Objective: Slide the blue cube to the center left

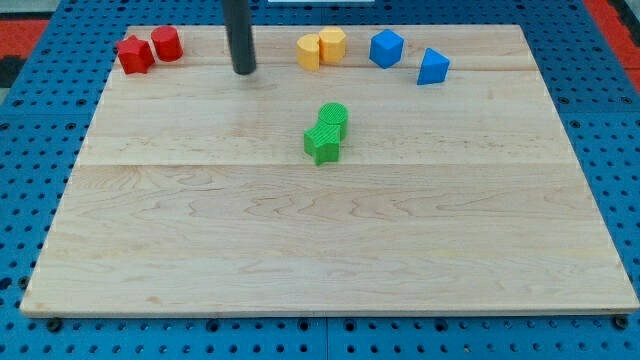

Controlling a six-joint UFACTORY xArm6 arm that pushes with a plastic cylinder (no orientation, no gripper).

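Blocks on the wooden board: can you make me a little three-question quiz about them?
1. True or false: my tip is touching the blue cube.
2. Which blocks sit nearest the board's middle? A) red B) green C) yellow
3. Fill in: the blue cube lies near the view's ___ edge.

Key:
1. False; the tip stands apart, between the red blocks and the yellow blocks.
2. B, the green blocks.
3. Top, beside the blue wedge-like block.

Along the view's top edge of the bench (pixel 330 260), the blue cube (pixel 386 47) is flanked by two touching yellow blocks (pixel 320 47) on its left and a blue wedge-like block (pixel 433 66) on its right. Two touching green blocks (pixel 326 132) occupy mid-bench, two red blocks (pixel 148 49) the top-left corner. The lower half and centre left lie open.
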